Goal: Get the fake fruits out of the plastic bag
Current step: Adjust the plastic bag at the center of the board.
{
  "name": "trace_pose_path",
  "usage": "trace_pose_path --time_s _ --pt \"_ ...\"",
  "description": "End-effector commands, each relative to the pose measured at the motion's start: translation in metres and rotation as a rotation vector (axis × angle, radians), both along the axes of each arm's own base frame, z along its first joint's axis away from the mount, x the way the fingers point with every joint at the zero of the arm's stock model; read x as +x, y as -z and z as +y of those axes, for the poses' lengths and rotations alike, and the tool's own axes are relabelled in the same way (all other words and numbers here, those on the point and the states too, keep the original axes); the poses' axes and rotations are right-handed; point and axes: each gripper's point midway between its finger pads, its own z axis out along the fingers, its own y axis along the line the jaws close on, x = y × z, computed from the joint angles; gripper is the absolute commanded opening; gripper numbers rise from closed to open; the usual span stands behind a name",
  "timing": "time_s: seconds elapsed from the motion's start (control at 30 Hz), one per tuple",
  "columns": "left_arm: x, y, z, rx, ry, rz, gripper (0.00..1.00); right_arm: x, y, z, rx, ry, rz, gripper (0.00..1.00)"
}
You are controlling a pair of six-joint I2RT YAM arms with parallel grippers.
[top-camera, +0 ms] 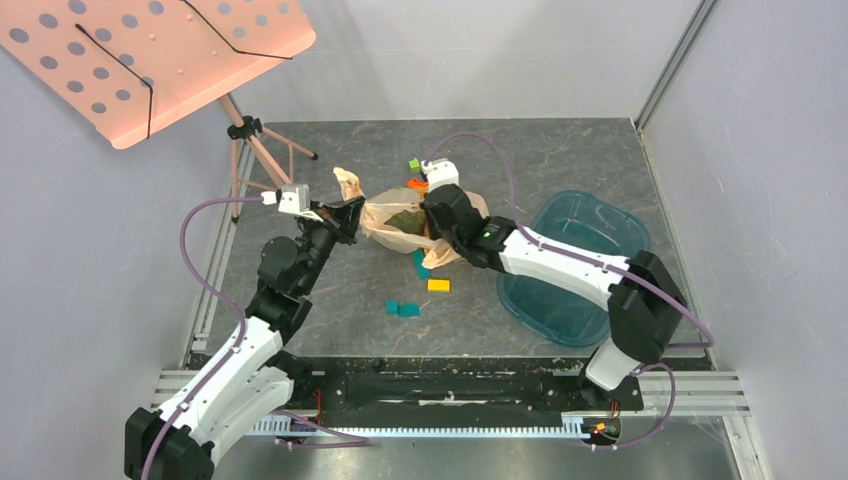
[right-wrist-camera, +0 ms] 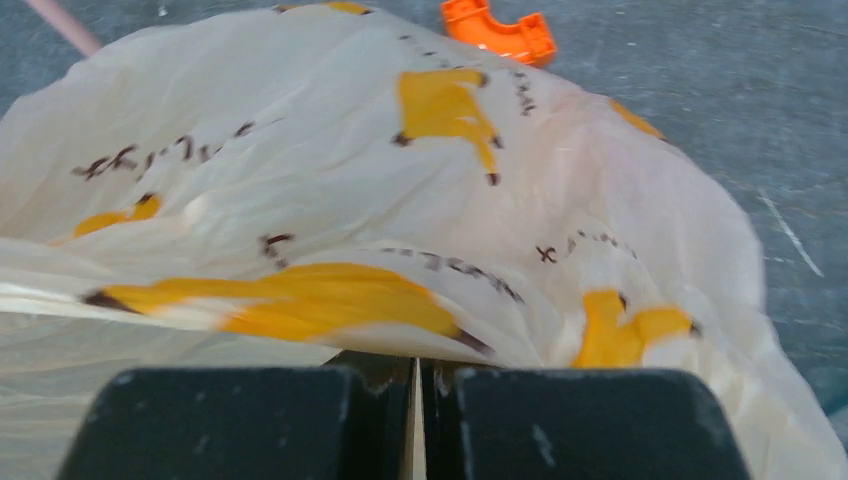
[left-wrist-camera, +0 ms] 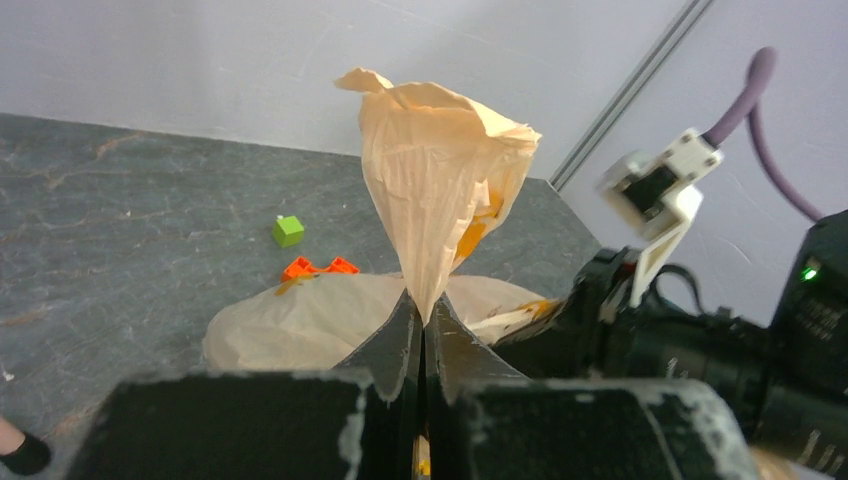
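I have the plastic bag pinched from both sides. My left gripper is clamped on a twisted-up handle of film that stands above the fingers. My right gripper is closed tight on a fold of the printed film on the opposite side. The bag lies about mid-bench, a little toward the far edge, with the teal tray off by the right edge.

From above I can see the green-brown fruit sitting in the bag between my two grippers. The orange-red one I can't make out; it may be tucked under the film, but the overhead view is too small to be sure.

I judge this is the opening step, with neither fruit out yet. Next, my left should let go of the handle. My right must then let go of the film, spread wide and reach in for the ball without dragging the thin film along.
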Motion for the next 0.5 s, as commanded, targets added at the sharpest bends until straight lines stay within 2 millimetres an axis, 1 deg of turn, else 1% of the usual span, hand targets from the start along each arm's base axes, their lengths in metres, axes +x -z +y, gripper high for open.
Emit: trace_pose_path --time_s 0.0,0.07,0.17,0.23,0.27,0.3,0.33,0.37,0.4,0.43,0.47 --pt "0.002 0.001 0.014 -0.027 -0.078 0.01 0.02 0.012 -0.021 -0.04 0.01 0.071 -0.047 0.0" --pt "0.002 0.003 0.016 -0.023 -0.088 0.02 0.02 0.013 -0.022 -0.051 0.007 0.078 -0.047 0.0" --pt "0.003 0.009 0.021 -0.017 -0.114 0.04 0.02 0.013 -0.022 -0.062 0.006 0.077 -0.042 0.0" --pt "0.004 0.011 0.024 -0.009 -0.13 0.05 0.02 0.012 -0.022 -0.064 0.013 0.067 -0.037 0.02" --pt "0.003 0.011 0.024 -0.002 -0.13 0.053 0.02 0.011 -0.023 -0.061 0.021 0.049 -0.037 0.02" --pt "0.003 0.011 0.023 0.005 -0.124 0.056 0.06 0.011 -0.022 -0.058 0.026 0.031 -0.037 0.02" --pt "0.003 0.01 0.021 0.018 -0.115 0.058 0.21 0.01 -0.022 -0.054 0.034 0.005 -0.036 0.02" --pt "0.002 0.008 0.019 0.033 -0.098 0.053 0.44 0.009 -0.021 -0.049 0.041 -0.018 -0.031 0.02" --pt "0.002 0.006 0.017 0.052 -0.086 0.05 0.71 0.008 -0.022 -0.044 0.052 -0.04 -0.029 0.02" --pt "0.001 0.004 0.017 0.065 -0.088 0.058 0.9 0.008 -0.022 -0.041 0.061 -0.055 -0.024 0.02" --pt "0.001 -0.001 0.02 0.068 -0.1 0.06 0.97 0.007 -0.022 -0.037 0.07 -0.07 -0.022 0.02"
